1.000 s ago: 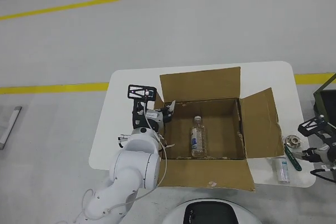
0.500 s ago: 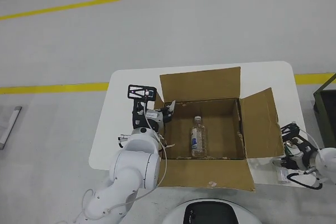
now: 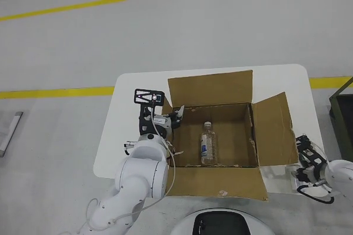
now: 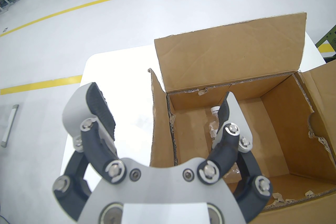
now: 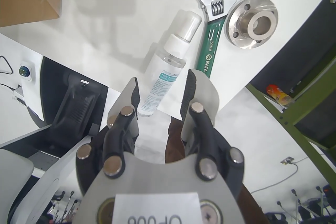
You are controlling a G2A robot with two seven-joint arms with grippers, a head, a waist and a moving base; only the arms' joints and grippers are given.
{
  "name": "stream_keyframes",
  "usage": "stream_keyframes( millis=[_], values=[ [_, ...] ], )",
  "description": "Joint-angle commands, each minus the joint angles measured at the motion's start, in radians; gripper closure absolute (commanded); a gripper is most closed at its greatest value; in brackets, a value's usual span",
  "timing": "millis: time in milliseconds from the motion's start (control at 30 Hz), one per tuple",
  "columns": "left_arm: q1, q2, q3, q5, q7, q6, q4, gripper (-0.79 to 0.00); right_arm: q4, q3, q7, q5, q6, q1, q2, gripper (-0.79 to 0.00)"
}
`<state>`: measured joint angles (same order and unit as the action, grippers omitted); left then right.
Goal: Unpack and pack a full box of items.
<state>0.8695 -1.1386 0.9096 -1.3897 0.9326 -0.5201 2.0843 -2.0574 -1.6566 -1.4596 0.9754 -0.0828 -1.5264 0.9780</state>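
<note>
Right gripper (image 5: 162, 78) spread over the spray bottle (image 5: 168, 62) — wrench (image 5: 210, 51) just beside.

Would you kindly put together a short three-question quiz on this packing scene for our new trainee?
1. True or false: the clear bottle lies inside the cardboard box.
2. What lies between the spray bottle and the metal flange on the table? A) a tape roll B) an adjustable wrench C) a sponge
3. In a few words: which item shows between the fingers of the open right gripper?
Key: 1 true; 2 B; 3 the spray bottle.
</note>
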Motion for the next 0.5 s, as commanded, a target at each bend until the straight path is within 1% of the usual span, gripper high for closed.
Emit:
stream_keyframes(
  millis=[0, 33, 67, 100, 167, 267, 367, 467],
  values=[
    [0.000, 0.000, 0.000, 0.000, 0.000, 0.000, 0.000, -0.785, 0.005, 0.005, 0.003, 0.003, 0.006, -0.004, 0.000, -0.462],
    [0.000, 0.000, 0.000, 0.000, 0.000, 0.000, 0.000, -0.785, 0.007, 0.008, 0.006, 0.007, 0.010, -0.006, 0.000, -0.517],
    [0.000, 0.000, 0.000, 0.000, 0.000, 0.000, 0.000, -0.785, 0.011, 0.010, 0.010, 0.011, 0.015, -0.007, 0.000, -0.551],
    [0.000, 0.000, 0.000, 0.000, 0.000, 0.000, 0.000, -0.785, 0.015, 0.013, 0.014, 0.015, 0.020, -0.009, 0.000, -0.622],
    [0.000, 0.000, 0.000, 0.000, 0.000, 0.000, 0.000, -0.785, 0.019, 0.017, 0.023, 0.019, 0.031, -0.010, 0.000, -0.634],
    [0.000, 0.000, 0.000, 0.000, 0.000, 0.000, 0.000, -0.785, 0.030, 0.027, 0.039, 0.031, 0.040, -0.009, 0.000, -0.674],
    [0.000, 0.000, 0.000, 0.000, 0.000, 0.000, 0.000, -0.785, 0.046, 0.047, 0.060, 0.041, 0.045, -0.005, 0.001, -0.631],
    [0.000, 0.000, 0.000, 0.000, 0.000, 0.000, 0.000, -0.785, 0.059, 0.069, 0.073, 0.053, 0.050, 0.002, 0.002, -0.643]
  ],
)
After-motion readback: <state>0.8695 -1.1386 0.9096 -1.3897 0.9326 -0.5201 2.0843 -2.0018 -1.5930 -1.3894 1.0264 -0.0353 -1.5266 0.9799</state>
